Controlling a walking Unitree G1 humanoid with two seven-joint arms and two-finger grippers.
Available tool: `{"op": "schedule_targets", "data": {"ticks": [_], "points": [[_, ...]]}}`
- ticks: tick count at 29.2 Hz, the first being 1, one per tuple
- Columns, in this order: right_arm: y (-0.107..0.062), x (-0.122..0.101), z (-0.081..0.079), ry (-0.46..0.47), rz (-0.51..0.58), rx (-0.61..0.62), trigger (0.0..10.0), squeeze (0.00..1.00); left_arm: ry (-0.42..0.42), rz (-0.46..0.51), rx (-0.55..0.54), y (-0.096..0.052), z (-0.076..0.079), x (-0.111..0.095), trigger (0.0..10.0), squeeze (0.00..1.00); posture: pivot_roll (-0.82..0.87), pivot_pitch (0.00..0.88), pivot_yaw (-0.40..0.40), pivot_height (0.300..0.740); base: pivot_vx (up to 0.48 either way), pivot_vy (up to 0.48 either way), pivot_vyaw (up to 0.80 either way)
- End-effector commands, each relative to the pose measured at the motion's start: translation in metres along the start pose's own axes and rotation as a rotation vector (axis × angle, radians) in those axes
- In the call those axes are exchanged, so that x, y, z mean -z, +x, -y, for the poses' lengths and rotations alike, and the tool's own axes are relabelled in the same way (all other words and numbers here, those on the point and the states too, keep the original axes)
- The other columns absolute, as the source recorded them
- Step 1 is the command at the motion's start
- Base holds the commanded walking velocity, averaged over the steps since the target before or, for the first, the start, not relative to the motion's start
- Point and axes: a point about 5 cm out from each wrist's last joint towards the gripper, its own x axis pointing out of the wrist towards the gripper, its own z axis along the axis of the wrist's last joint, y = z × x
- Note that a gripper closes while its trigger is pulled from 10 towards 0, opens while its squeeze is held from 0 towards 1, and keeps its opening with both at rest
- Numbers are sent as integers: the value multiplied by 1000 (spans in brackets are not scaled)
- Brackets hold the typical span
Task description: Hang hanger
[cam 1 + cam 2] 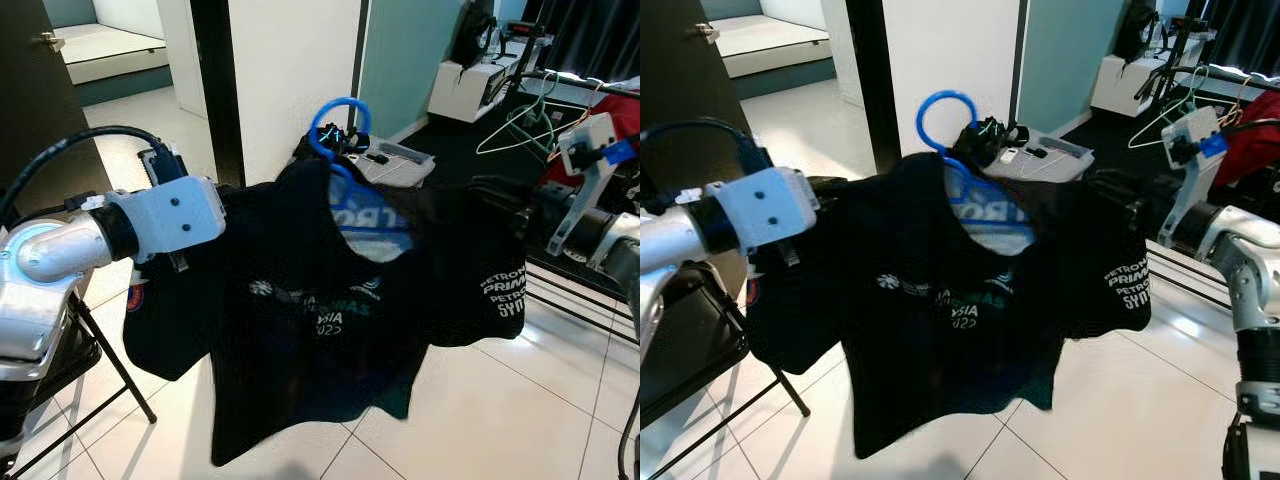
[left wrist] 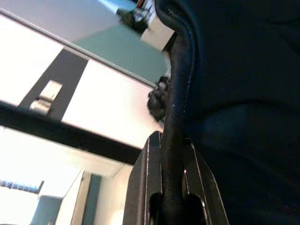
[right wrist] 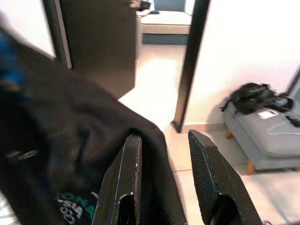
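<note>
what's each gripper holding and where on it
The left gripper pinches the black t-shirt by the top of its shoulder. The right gripper is open beside the opposite sleeve, not clamping it.

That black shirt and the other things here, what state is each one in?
Black shirt: on the blue hanger, held up off the floor between both arms.
Blue hanger: hook free, not hung.
Left hand: shut on the shirt's edge.
Right hand: open, shirt fabric between its fingers.
</note>
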Motion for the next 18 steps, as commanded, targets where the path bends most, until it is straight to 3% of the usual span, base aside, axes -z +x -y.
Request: {"op": "schedule_targets", "data": {"ticks": [1, 7, 8, 9, 11, 15, 18], "points": [[-4, -4, -2, -22, 10, -17, 10000, 1000, 60, -61, -58, 3, -7, 5, 10000, 0, -14, 0, -43, 740, 0, 0, 0], [-5, -1, -3, -26, -9, 1, 10000, 1000, 80, -102, -122, 4, -12, 9, 10000, 0, -14, 0, -43, 740, 0, 0, 0], [-5, 4, 9, -22, -36, 123, 10000, 1000, 69, -113, -169, 4, -15, 9, 10000, 0, -13, 0, -41, 740, 0, 0, 0], [-6, 10, 22, -25, -69, 263, 10000, 882, 39, -97, -199, 6, -16, 6, 10000, 0, -12, 0, -41, 740, 0, 0, 0], [-9, 16, 36, -31, -109, 415, 10000, 898, 6, -70, -221, 8, -15, 1, 10000, 0, -12, 0, -41, 740, 0, 0, 0], [-11, 20, 38, 7, -98, 415, 10000, 1000, -52, 15, -182, 9, -10, -7, 10000, 0, -3, 1, -44, 740, 0, 0, 0], [-12, 20, 39, 20, -90, 415, 10000, 1000, -76, 51, -165, 9, -8, -11, 10000, 0, -4, 2, -44, 740, 0, 0, 0]]}}
